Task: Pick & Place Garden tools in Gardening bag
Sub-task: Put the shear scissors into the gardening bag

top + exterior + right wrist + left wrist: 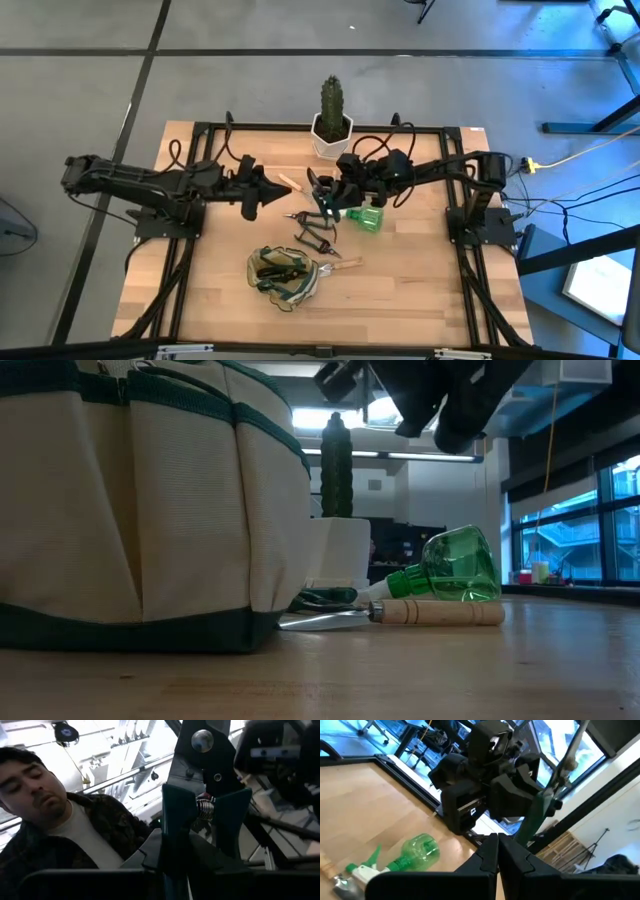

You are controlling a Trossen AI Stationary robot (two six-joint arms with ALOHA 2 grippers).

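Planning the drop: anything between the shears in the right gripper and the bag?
Nothing visible blocks it. The right gripper holds the pruning shears up off the table; a dark tool lies flat between them and the gardening bag, likely below the path. The left gripper sits off to the side.

Both arms reach toward the middle of the table from opposite sides. The left gripper (283, 193) points inward with its fingers (490, 855) pressed together, empty. The right gripper (322, 192) is clamped on pruning shears (200, 810)
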